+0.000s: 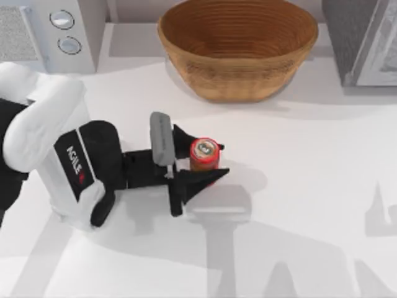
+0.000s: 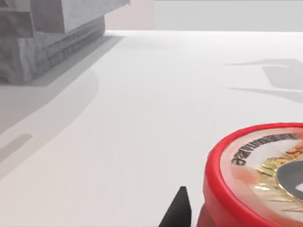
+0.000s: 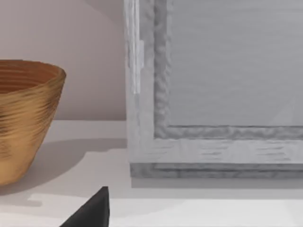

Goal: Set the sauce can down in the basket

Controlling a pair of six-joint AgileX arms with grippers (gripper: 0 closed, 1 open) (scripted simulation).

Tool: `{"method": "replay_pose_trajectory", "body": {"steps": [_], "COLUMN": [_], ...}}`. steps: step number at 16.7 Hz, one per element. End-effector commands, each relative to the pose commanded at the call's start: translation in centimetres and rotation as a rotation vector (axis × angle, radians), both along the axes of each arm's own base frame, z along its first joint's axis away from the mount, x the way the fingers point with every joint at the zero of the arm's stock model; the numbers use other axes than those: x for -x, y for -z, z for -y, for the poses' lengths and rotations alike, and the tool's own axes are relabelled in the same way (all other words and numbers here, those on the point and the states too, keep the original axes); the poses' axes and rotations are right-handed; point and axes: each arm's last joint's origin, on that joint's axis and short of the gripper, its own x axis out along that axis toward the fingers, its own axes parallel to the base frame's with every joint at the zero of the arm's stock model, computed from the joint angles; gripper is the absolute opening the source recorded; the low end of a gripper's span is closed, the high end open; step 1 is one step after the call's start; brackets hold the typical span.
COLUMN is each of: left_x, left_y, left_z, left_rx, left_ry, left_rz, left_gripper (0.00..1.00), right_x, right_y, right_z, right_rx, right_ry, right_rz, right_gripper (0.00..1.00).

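Close up in the left wrist view: sauce can (image 2: 258, 177), red rim and printed silver top, with one dark fingertip (image 2: 177, 210) just beside it. From above, same sauce can (image 1: 204, 154) standing upright on the white table (image 1: 310, 186), near the middle, slightly left of centre. Left gripper (image 1: 203, 156) reaching in from the table's left side, fingers set one on each side of the can and seemingly closed against it; contact hard to confirm from above, since the can hides the inner faces. Can apparently resting on the table surface, though a slight lift not ruled out.

Basket (image 1: 239, 46) at the rear edge of the table, near the centre, well apart from the can and nothing visible inside. Seen again in the right wrist view as a ridged tan wall (image 3: 26, 118) beside a grey cabinet (image 3: 213, 94). Same cabinet (image 1: 363, 40) at the rear right corner. White appliance with two round dials (image 1: 56, 31) at the rear left corner.

Right gripper: one dark finger edge (image 3: 90, 210) in its own wrist view, spread of the fingers impossible to tell.
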Motion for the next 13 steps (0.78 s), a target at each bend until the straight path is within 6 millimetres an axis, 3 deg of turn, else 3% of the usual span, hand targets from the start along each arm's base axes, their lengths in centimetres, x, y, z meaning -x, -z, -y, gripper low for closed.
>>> {"method": "replay_pose_trajectory", "body": {"steps": [6, 10, 13], "left_x": [0.3, 2.2, 5.0], "left_y": [-0.8, -4.5, -7.7], "left_z": [-0.9, -4.1, -7.0], "left_rx": [-0.003, -0.004, -0.001], "left_ry": [-0.006, -0.011, -0.006], "left_rz": [-0.003, 0.002, 0.012], "left_gripper": [0.0, 0.0, 0.0], "right_x": [0.0, 0.0, 0.0], "right_y": [0.0, 0.0, 0.0], "right_z": [0.0, 0.0, 0.0], "right_rx": [0.0, 0.0, 0.0], "right_ry": [0.0, 0.0, 0.0], "right_rz": [0.0, 0.0, 0.0], "right_gripper": [1.0, 1.0, 1.0]}}
